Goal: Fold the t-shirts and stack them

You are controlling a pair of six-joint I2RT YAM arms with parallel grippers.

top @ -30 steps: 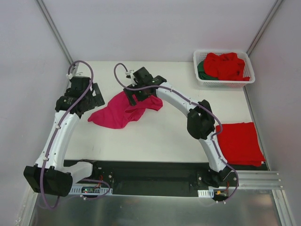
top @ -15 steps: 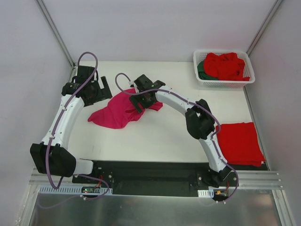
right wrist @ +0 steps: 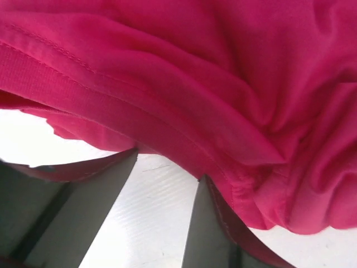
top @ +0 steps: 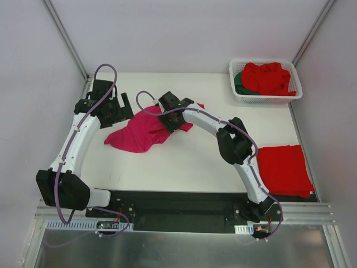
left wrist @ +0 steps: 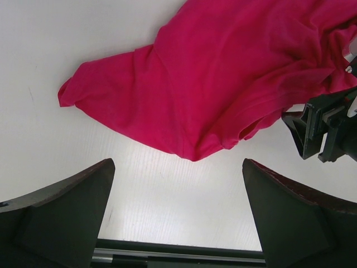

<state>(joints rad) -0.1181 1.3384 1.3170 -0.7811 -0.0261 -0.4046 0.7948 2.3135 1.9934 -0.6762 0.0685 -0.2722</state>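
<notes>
Because the pink shirt [top: 142, 133] lay crumpled rather than flat, both hands stood at its edges, I guessed to spread it for folding. The left hand [top: 122, 107] hovered just off the shirt's far-left side, fingers wide apart, holding nothing. The right hand [top: 170, 120] sat on the shirt's near edge, toward the right, fingers partway together at a stitched hem; whether they gripped it I could not tell. The shirt was a soft, rumpled heap on the desk [top: 189, 162]. Well to its right lay a folded red shirt [top: 284, 167], and beyond that a basket [top: 265, 100] of more shirts.
</notes>
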